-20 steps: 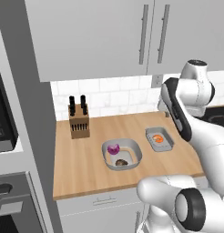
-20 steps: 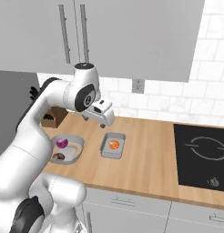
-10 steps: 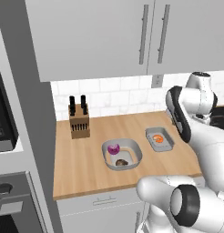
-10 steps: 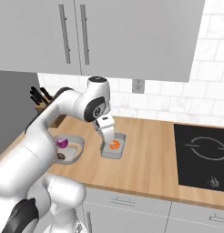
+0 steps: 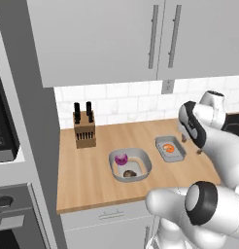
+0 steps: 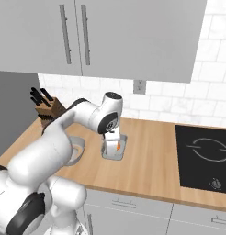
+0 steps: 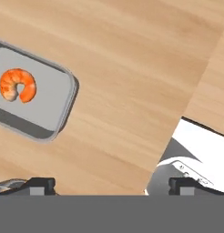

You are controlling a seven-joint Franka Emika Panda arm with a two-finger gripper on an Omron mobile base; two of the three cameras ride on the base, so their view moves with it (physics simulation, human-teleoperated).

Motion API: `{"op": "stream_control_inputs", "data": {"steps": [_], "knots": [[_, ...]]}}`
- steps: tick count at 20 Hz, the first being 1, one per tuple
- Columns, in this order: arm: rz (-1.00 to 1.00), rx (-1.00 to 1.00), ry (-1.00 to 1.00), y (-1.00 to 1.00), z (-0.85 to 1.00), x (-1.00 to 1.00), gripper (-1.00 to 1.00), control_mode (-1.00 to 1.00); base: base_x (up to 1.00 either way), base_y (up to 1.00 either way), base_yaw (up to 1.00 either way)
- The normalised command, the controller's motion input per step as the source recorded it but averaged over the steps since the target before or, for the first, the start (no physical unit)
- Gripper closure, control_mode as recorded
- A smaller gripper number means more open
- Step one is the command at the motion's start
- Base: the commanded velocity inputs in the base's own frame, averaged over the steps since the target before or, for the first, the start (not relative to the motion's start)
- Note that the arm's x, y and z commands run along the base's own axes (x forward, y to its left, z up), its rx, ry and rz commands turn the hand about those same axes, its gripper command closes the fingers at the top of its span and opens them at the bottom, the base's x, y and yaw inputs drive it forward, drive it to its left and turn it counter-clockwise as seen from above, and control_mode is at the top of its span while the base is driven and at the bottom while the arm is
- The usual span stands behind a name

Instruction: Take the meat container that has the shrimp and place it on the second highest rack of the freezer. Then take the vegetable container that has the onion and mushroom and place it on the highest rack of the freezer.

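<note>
The meat container is a small shallow grey tray on the wooden counter, holding the orange shrimp. In the hand view the meat container with the shrimp lies up and to the left. My gripper hangs open over bare wood beside it, holding nothing. From the left base camera, the gripper sits just right of the tray, and the gripper hovers low at the meat container. The vegetable container holds the purple onion and brown mushroom. The freezer is out of view.
A knife block stands at the back left of the counter. A black cooktop lies to the right. Wall cabinets hang overhead. An oven is at far left.
The arm has swung down and the open gripper has dropped toward the counter beside the meat container. The containers have not moved.
</note>
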Motion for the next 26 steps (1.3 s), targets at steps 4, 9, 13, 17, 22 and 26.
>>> {"op": "stream_control_inputs", "data": {"steps": [4, 9, 13, 17, 22, 26], "knots": [[-0.12, 0.00, 0.03, -0.14, -0.51, 0.09, -1.00, -1.00, 0.00, 0.00, 0.00], [-0.05, 0.00, 0.01, -0.15, -0.45, -0.04, -1.00, -1.00, 0.00, 0.00, 0.00], [-0.03, 0.00, 0.07, -0.12, -0.45, 0.14, -1.00, -1.00, 0.00, 0.00, 0.00], [0.00, 0.00, 0.13, -0.08, -0.34, 0.25, -1.00, -1.00, 0.00, 0.00, 0.00], [0.00, 0.00, 0.09, -0.05, -0.22, 0.32, -1.00, -1.00, 0.00, 0.00, 0.00], [0.00, 0.01, 0.00, -0.03, -0.04, 0.14, -1.00, -1.00, 0.00, 0.00, 0.00]]}}
